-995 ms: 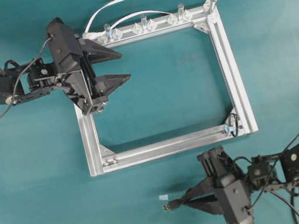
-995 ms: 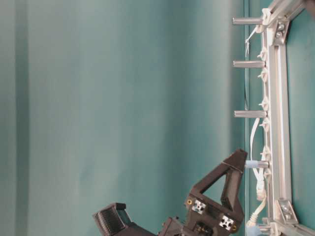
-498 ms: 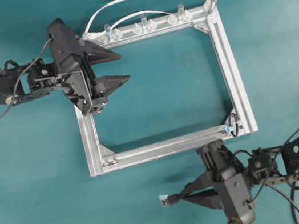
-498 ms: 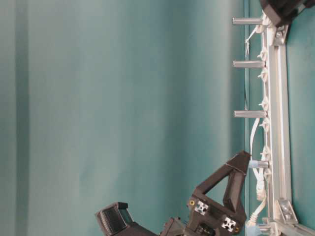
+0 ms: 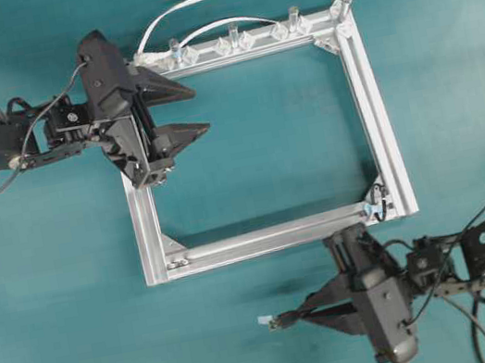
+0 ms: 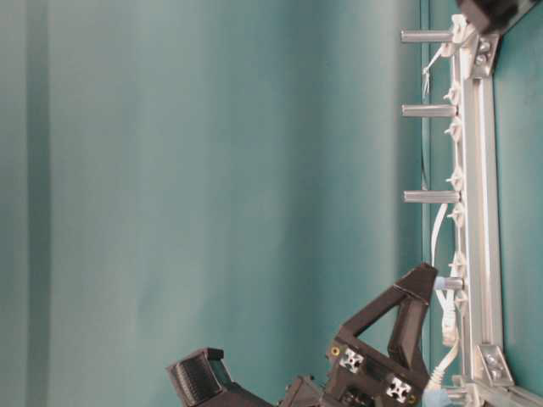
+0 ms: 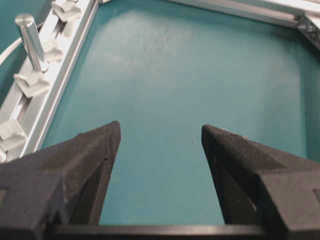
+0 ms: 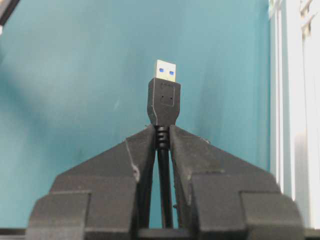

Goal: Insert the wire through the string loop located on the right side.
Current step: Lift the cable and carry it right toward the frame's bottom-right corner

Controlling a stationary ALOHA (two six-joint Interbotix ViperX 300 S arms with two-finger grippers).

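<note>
The wire [image 8: 163, 100] is a black cable ending in a black USB plug with a metal tip. My right gripper [image 8: 162, 131] is shut on the cable just behind the plug. In the overhead view the right gripper [image 5: 298, 315] sits below the frame's near bar, and the plug [image 5: 281, 321] points left. The string loop [image 5: 377, 200] hangs at the frame's lower right corner, up and to the right of the plug. My left gripper [image 5: 200, 109] stands open and empty over the frame's upper left corner; its open fingers [image 7: 95, 150] show only teal table between them.
The aluminium frame [image 5: 377, 101] lies flat on the teal table. Upright metal posts and clear clips [image 5: 235, 40] line its far bar. White flat cables [image 5: 183, 6] run off the top edge. A post [image 7: 30, 35] stands behind the left gripper's fingers.
My right gripper has moved up toward the frame's near bar, carrying the plug slightly to the right. The left gripper has barely shifted and stays open.
</note>
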